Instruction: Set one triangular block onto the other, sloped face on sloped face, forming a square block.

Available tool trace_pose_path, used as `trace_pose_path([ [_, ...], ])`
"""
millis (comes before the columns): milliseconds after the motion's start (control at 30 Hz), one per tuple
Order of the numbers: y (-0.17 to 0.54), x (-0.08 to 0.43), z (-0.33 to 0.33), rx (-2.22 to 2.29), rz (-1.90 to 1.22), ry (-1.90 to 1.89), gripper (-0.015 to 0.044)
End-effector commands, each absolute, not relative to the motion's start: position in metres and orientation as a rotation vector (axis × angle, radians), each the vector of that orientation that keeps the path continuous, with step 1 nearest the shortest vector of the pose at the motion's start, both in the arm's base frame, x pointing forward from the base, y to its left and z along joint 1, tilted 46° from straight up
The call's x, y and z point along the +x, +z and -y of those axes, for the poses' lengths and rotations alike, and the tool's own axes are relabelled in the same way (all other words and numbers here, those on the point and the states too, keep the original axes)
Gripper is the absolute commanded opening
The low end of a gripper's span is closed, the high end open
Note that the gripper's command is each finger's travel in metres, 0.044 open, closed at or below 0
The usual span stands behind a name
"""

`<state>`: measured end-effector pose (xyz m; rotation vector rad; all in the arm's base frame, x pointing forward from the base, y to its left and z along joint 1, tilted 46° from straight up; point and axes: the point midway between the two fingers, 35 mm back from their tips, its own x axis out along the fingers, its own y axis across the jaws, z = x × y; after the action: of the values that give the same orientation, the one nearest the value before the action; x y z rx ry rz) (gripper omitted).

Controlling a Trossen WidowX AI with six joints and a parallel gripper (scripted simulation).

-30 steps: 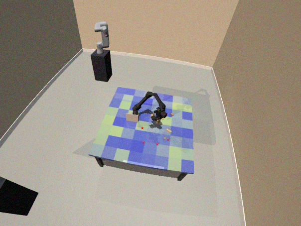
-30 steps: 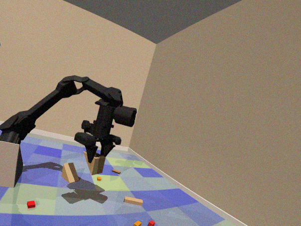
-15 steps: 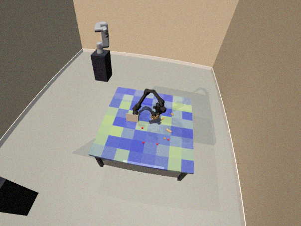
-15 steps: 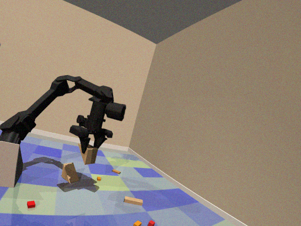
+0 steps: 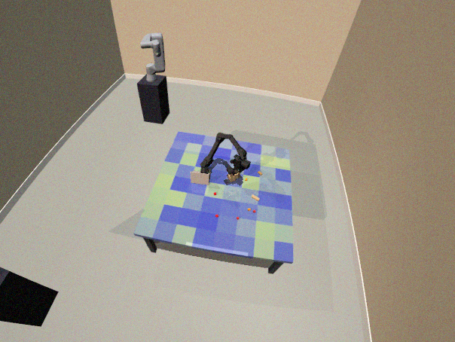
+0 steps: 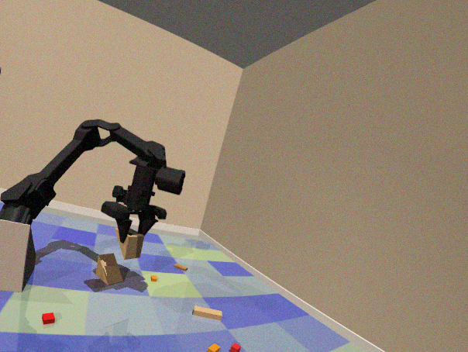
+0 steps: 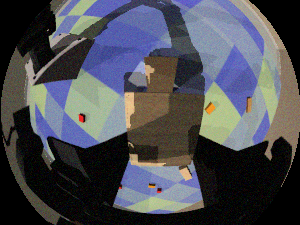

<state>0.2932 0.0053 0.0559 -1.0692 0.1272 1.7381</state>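
Observation:
One triangular wooden block (image 6: 110,272) (image 7: 163,74) stands on the patterned table (image 5: 188,216) (image 6: 116,315), a sloped face showing in the exterior view. My gripper (image 6: 133,236) (image 7: 162,135) is shut on the other triangular block (image 6: 132,248) (image 7: 162,116), which hangs above the table, narrowing downward. In the exterior view it is up and right of the standing block, with a visible gap. In the wrist view the standing block shows just beyond the held block's far edge, which may hide part of it. In the top view the two blocks are too small to tell apart.
A pale box (image 5: 200,178) (image 6: 12,257) stands at the arm's base. A tan bar (image 5: 255,197) (image 6: 207,312) (image 7: 185,173), an orange cube (image 6: 153,278) (image 7: 210,108) and an orange bar (image 5: 260,173) (image 6: 180,267) (image 7: 249,104) lie nearby. Several red cubes lie farther out, one (image 5: 215,193) (image 6: 48,318) (image 7: 82,118) nearer the box.

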Motion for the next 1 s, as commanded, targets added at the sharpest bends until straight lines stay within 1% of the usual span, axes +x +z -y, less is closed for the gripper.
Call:
trace_pose_path([
  [0,0.051,0.288,-0.022,-1.072,-0.123,1.737,0.0000],
  [300,0.038,0.272,-0.052,-1.067,-0.117,1.738,0.0000],
  [500,0.034,0.274,-0.059,-1.067,-0.117,1.737,0.0000],
  [667,0.026,0.267,-0.078,-1.066,-0.116,1.737,0.0000],
  [967,0.025,0.266,-0.080,-1.069,-0.110,1.727,0.0000],
])
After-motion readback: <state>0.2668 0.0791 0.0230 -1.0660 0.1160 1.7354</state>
